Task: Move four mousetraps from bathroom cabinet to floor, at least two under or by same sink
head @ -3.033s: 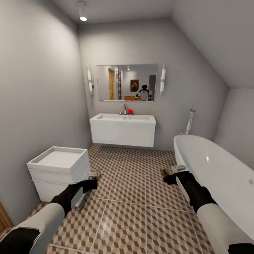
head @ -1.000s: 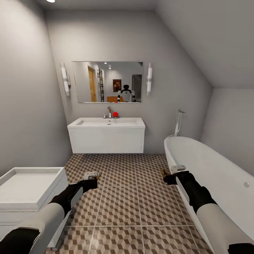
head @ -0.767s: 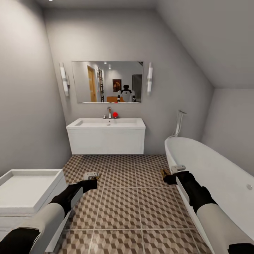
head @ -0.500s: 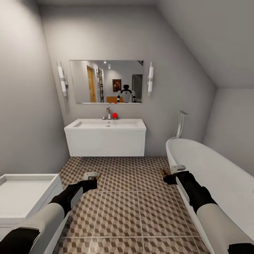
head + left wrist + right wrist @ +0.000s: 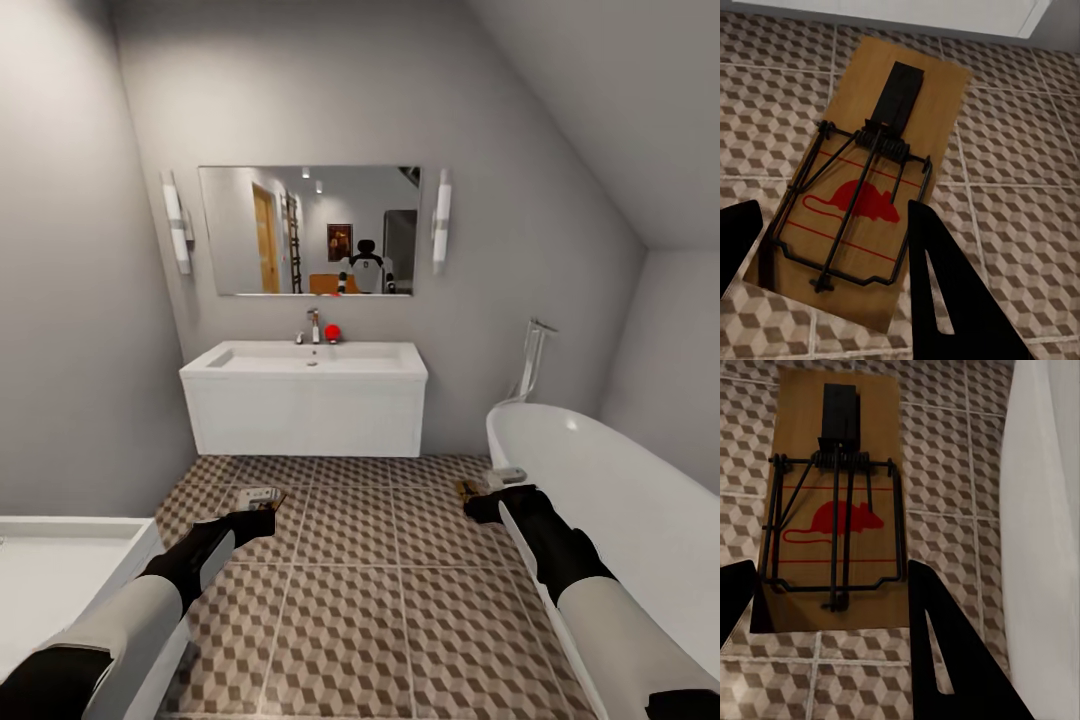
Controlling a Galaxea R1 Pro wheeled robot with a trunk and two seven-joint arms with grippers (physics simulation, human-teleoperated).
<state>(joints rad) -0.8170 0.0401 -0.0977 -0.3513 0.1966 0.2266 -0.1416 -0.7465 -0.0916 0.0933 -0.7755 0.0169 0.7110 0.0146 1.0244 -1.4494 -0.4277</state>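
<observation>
My left gripper [image 5: 262,503] and right gripper [image 5: 478,495] each clamp a mousetrap [image 5: 874,180] [image 5: 836,502] above the floor [image 5: 350,590], seemingly facing the sink [image 5: 305,398].

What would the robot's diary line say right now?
left gripper: holds mousetrap | right gripper: holds mousetrap | facing sink

- Left arm [image 5: 120,620], lower left of the head view: glossy white rounded shell, then a matte black forearm tapering forward.
- Right arm [image 5: 600,620], lower right: the same white shell and black forearm.
- Left claw [image 5: 262,515] and right claw [image 5: 478,503]: black.
- In the wrist views, fingers [image 5: 945,292] are flat, black, pointed blades; one carries a narrow pale slot.
</observation>
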